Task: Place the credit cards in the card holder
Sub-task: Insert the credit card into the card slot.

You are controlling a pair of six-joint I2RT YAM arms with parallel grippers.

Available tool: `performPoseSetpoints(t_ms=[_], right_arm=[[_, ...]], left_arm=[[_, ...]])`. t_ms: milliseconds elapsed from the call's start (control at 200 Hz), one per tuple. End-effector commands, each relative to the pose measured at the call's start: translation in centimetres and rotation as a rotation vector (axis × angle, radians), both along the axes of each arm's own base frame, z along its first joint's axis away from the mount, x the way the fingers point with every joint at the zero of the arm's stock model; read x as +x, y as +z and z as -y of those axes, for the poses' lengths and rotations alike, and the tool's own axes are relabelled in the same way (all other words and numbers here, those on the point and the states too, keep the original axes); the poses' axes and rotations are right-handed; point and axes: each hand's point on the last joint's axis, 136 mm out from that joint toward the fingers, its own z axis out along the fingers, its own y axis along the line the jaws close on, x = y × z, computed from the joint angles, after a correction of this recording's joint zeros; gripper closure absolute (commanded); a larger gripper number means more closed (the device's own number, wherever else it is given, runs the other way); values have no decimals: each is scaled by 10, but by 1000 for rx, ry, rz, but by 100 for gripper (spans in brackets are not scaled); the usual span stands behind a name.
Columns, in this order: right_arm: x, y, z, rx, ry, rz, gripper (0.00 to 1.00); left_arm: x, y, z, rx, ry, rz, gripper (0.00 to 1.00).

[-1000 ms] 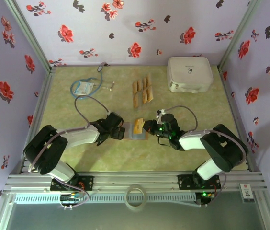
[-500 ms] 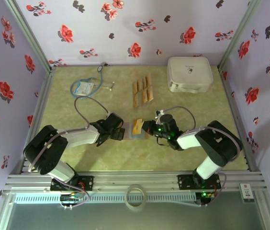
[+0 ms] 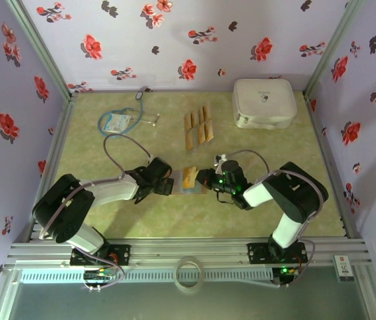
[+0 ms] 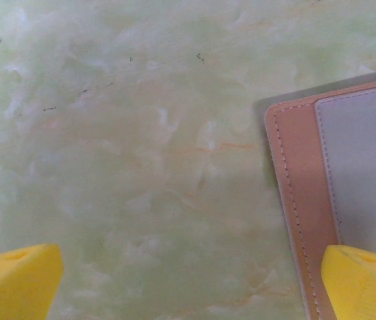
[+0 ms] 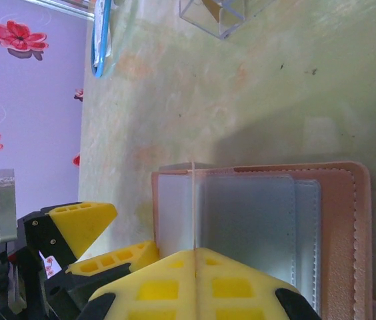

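Note:
The card holder (image 3: 187, 184) lies open on the table between my two grippers, brown leather round grey pockets (image 5: 261, 220). My right gripper (image 3: 206, 179) is shut on one tan credit card (image 3: 189, 176). That card shows edge-on (image 5: 193, 200) in the right wrist view, standing over the holder's left pocket, gripped by the right gripper (image 5: 195, 252). My left gripper (image 3: 165, 184) stands open at the holder's left edge (image 4: 301, 200); in the left wrist view the gripper (image 4: 188, 287) has one yellow fingertip (image 4: 365, 283) over the leather rim. Several more credit cards (image 3: 198, 127) lie further back.
A white rounded case (image 3: 263, 103) sits at the back right. A blue-tubed stethoscope (image 3: 125, 120) lies at the back left. A clear plastic box (image 5: 221, 13) shows at the top of the right wrist view. Floral walls close in three sides.
My right gripper has shifted a little to the left with the card, closer over the open holder. The left arm has not moved.

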Motion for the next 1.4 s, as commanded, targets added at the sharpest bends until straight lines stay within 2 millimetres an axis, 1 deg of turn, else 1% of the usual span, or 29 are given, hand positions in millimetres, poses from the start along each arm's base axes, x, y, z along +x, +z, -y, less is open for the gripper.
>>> performPoseSetpoints(t_ms=[0, 500, 1005, 1395], right_arm=[[-1, 4, -6, 37, 14, 14, 100], [-5, -3, -8, 37, 25, -4, 100], [-11, -10, -5, 29, 23, -19, 100], [-9, -15, -8, 42, 21, -28, 100]], left_arm=[[-4, -8, -7, 36, 14, -5, 0], [-5, -11, -8, 38, 15, -9, 0], [-5, -10, -8, 37, 14, -7, 0], [-5, -10, -8, 34, 18, -5, 0]])
